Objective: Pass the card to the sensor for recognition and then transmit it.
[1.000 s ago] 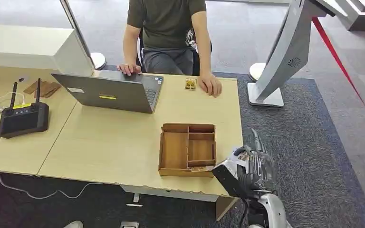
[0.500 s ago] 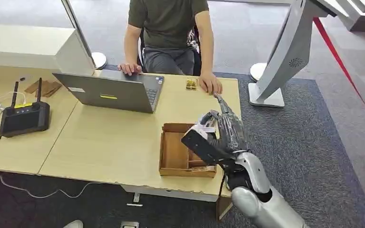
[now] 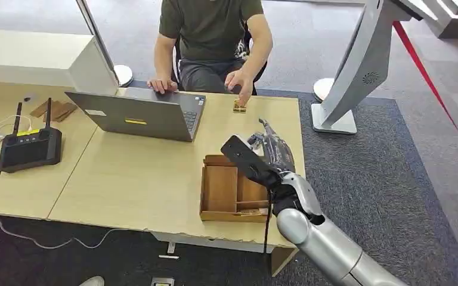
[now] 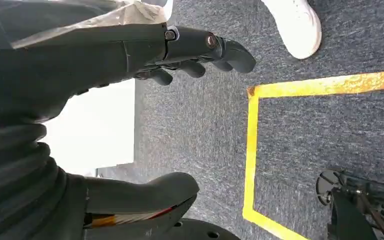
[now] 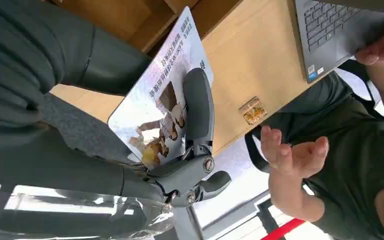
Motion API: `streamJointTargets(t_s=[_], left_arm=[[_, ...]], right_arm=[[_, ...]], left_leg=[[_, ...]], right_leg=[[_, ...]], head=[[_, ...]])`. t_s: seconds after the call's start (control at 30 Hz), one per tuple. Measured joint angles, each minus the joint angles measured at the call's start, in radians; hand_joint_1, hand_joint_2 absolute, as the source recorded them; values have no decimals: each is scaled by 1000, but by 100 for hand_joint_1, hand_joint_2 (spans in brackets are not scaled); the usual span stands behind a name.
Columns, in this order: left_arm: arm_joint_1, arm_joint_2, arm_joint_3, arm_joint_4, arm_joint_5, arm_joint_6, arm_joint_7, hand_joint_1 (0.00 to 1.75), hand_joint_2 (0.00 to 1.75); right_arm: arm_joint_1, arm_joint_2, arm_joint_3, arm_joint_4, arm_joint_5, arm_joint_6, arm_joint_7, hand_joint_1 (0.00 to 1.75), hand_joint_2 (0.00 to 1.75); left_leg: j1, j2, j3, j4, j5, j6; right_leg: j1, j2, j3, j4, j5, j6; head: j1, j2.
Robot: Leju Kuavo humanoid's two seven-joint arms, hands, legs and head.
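Observation:
My right hand (image 3: 272, 154) hovers above the far edge of the wooden tray (image 3: 205, 189), raised over the table. It grips a white printed card (image 5: 156, 104), with a finger lying across its picture face; in the head view only a pale sliver of the card (image 3: 255, 140) shows. The small gold sensor (image 3: 239, 106) sits on the table's far edge, beyond the hand, and appears as the sensor (image 5: 252, 110) in the right wrist view. A person's hand (image 3: 238, 81) hangs open just above it. My left hand (image 4: 80, 65) hangs over the carpet, fingers apart, holding nothing.
An open laptop (image 3: 138, 113) stands at the far middle of the table with a seated person (image 3: 212, 36) behind it. A black controller (image 3: 30, 149) lies at the left. A grey kiosk stand (image 3: 353, 71) rises right of the table. Yellow floor tape (image 4: 252, 150) marks the carpet.
My right arm rose from beside the table's near right corner, up over the tray and toward the sensor, carrying the card. The person's hand lifted off the table.

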Motion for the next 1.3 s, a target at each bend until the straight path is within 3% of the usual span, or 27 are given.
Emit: streamJointTargets(t_s=[0.7, 0.73, 0.77, 0.8, 1.3], left_arm=[[1, -3, -20, -1, 3, 18, 3, 0, 175], [1, -3, -20, -1, 3, 18, 3, 0, 175], [1, -4, -21, -1, 3, 18, 3, 0, 175], [1, -4, -21, -1, 3, 19, 3, 0, 175], [5, -5, -26, -1, 3, 31, 3, 0, 175]], right_arm=[[-10, 15, 23, 56, 58, -34, 33, 175, 175], [-10, 15, 23, 57, 60, -35, 33, 157, 175], [-10, 16, 23, 59, 63, -36, 33, 30, 175], [-10, 16, 23, 61, 66, -36, 33, 0, 175], [-9, 19, 23, 64, 33, -9, 11, 0, 175]], left_leg=[[0, 0, 0, 0, 0, 0], [0, 0, 0, 0, 0, 0], [0, 0, 0, 0, 0, 0], [0, 0, 0, 0, 0, 0], [0, 0, 0, 0, 0, 0]], right_leg=[[0, 0, 0, 0, 0, 0], [0, 0, 0, 0, 0, 0], [0, 0, 0, 0, 0, 0], [0, 0, 0, 0, 0, 0], [0, 0, 0, 0, 0, 0]], head=[[0, 0], [0, 0], [0, 0], [0, 0], [0, 0]])
